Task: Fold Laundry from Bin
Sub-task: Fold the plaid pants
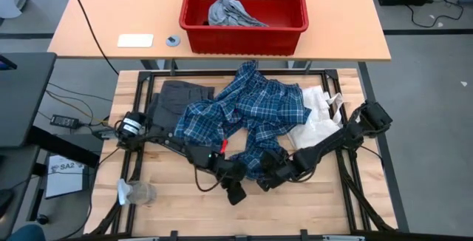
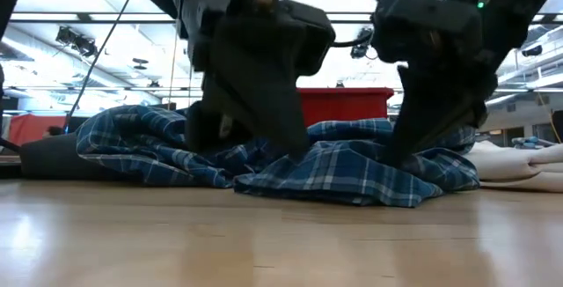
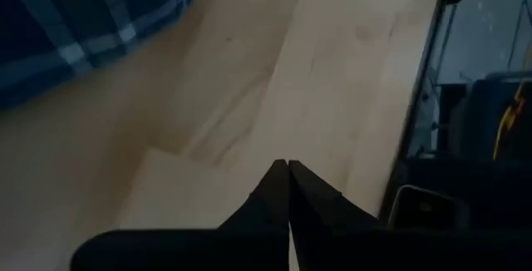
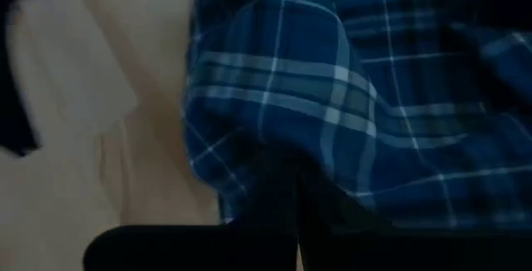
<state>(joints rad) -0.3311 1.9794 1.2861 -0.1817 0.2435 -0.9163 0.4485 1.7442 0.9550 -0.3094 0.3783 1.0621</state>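
At six o'clock on the worktop (image 1: 170, 211), your right gripper (image 1: 272, 176) has its fingers closed on the plaid shirt (image 1: 247, 111); left gripper (image 1: 235, 191) is closed, empty. One-sided lifting could bunch it

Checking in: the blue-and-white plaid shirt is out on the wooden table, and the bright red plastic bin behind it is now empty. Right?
Not quite. The high view shows a light grey garment lying in the bright red plastic bin. The blue-and-white plaid shirt is indeed spread on the wooden table.
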